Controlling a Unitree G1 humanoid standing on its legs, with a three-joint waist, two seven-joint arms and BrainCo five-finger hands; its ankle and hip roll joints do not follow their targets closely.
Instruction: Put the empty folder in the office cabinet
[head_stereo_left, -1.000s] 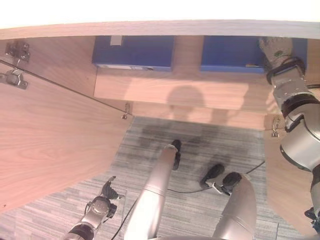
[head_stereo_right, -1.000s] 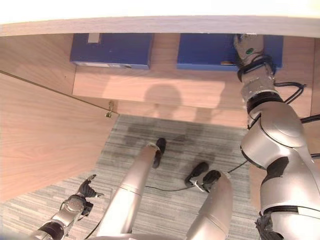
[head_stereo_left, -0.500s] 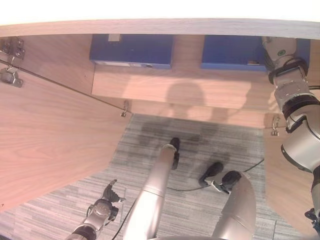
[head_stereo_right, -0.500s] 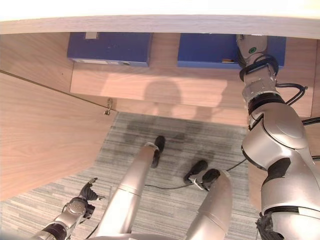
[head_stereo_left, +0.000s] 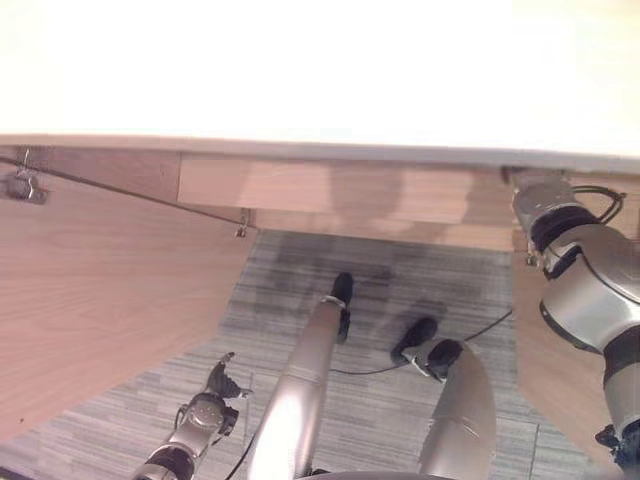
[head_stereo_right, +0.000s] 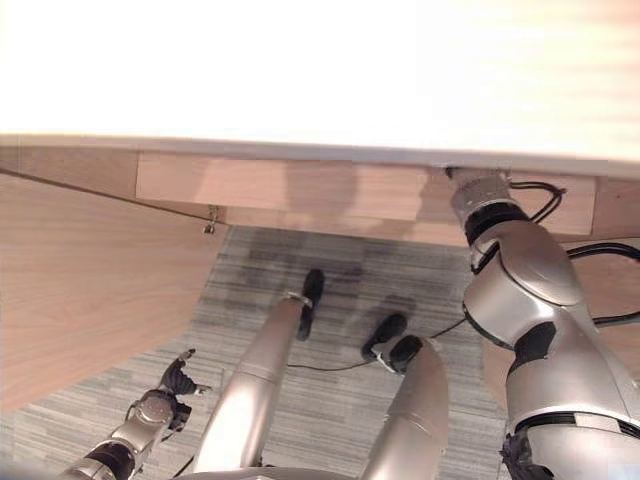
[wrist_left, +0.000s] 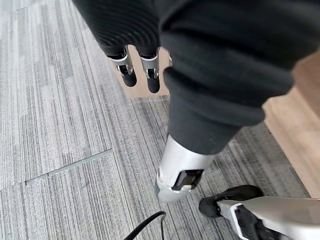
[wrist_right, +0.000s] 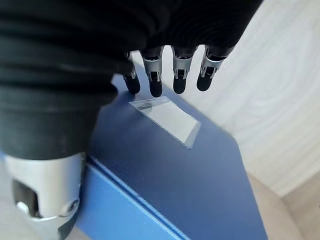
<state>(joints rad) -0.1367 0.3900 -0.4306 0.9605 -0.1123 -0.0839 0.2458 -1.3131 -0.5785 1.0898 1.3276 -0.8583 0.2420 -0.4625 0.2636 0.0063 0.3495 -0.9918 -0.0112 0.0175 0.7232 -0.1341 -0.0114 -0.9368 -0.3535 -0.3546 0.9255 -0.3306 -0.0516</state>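
1. The head camera has moved since a second ago: the cabinet's pale top edge now covers the shelf where two blue folders showed, so that change is the view's shift, not a move of the folders. The right arm reaches under that edge as it did then.
2. At the far left, the open light-wood cabinet door (head_stereo_left: 90, 290) stands swung out over the grey striped carpet (head_stereo_left: 300, 270).
3. Low on the left, the left hand (head_stereo_left: 212, 395) hangs idle above the carpet, its fingers (wrist_left: 152, 75) straight and relaxed, holding nothing.
4. In the middle runs the front edge of the light-wood cabinet shelf (head_stereo_left: 350, 190), with the carpet below it.
5. On the right, the right hand (wrist_right: 170, 75) is inside the cabinet. Its fingers point out straight and a little apart over the flat blue plastic folder (wrist_right: 165, 165), just at the clear label pocket (wrist_right: 165, 117); whether the tips touch the cover I cannot tell. The folder lies on the shelf, close to the pale wood-grain inner wall (wrist_right: 270, 95).
6. The folder looks already placed, so the step in hand is probably the release and withdrawal. To do it well, keep the fingers straight and lift them clear of the cover before pulling back, so the folder is not dragged toward the shelf edge. Draw the wrist out along the line it went in, low enough to pass under the top edge and away from the right-hand door.
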